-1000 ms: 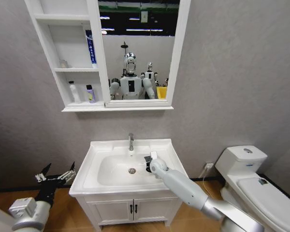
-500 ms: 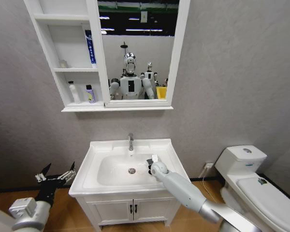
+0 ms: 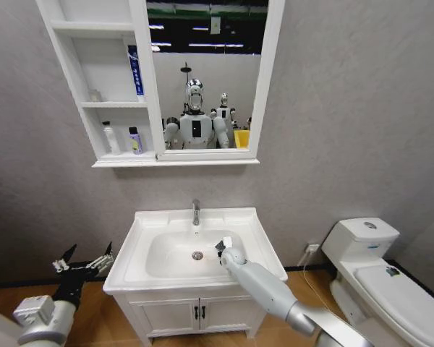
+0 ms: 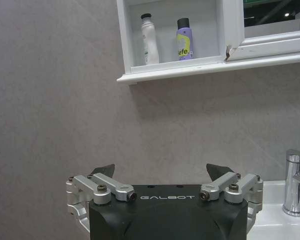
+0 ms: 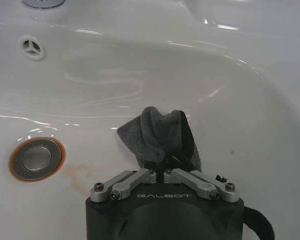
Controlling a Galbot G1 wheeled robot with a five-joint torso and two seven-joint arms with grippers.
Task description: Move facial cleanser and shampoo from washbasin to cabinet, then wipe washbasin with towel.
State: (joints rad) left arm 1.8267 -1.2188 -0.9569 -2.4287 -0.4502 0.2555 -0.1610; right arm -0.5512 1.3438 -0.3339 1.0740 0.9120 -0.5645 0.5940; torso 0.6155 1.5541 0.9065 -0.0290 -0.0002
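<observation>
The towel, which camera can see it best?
The right wrist view. There the towel is big and plain, pinched in the right gripper and pressed into the washbasin bowl near the drain. The head view gives just a dark speck at the arm's tip. The left wrist view looks toward the cabinet.

Open bowl of washbasin (image 3: 148, 238), tap (image 3: 196, 212) standing behind drain (image 3: 197, 255)

Place: I'm looking at a bathroom, seemingly a mock-up inside a robot lab.
Fixtures: washbasin (image 3: 195, 249) with chrome tap (image 3: 196, 212) over a two-door vanity (image 3: 195, 312); white toilet (image 3: 380, 278) beside it.
Wall: hung cabinet (image 3: 101, 87) with toiletry bottles, framed mirror (image 3: 206, 72).
Lab sign: the mirror reflects humanoid robots and ceiling strip lights.
</observation>
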